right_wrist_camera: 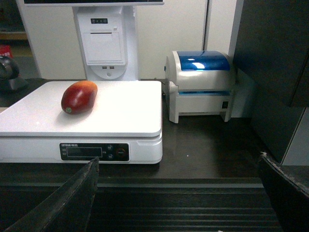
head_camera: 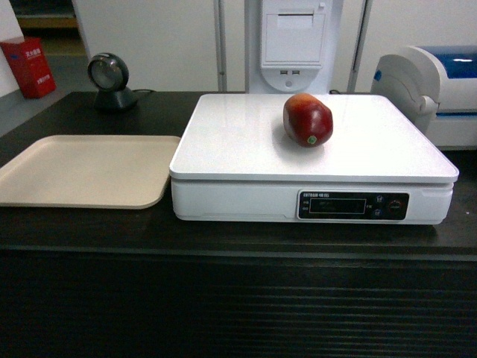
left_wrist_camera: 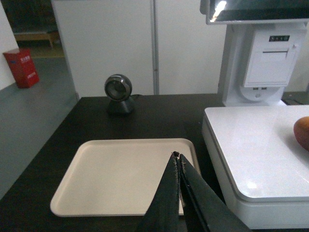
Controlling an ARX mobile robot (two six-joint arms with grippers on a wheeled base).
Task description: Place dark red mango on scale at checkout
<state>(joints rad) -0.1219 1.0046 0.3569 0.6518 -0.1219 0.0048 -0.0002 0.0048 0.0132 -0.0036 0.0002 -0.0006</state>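
The dark red mango [head_camera: 308, 120] lay on the white platform of the scale [head_camera: 246, 149], toward its back edge, on the black counter [head_camera: 89, 231]. The left tool [left_wrist_camera: 177, 157] hung pinched together and empty in front of the beige tray [left_wrist_camera: 116, 179], while the right tool [right_wrist_camera: 178, 166] stood wide apart, gripping nothing, near the counter's front edge

1. The black checkout surface [head_camera: 223, 231] has a ribbed dark front panel.
2. The white scale [head_camera: 246, 149] stands on it near the middle.
3. A beige tray [head_camera: 82, 170] lies just left of the scale.
4. A round black scanner [head_camera: 110, 80] stands behind the tray.
5. A white and blue printer [right_wrist_camera: 203, 84] stands right of the scale.
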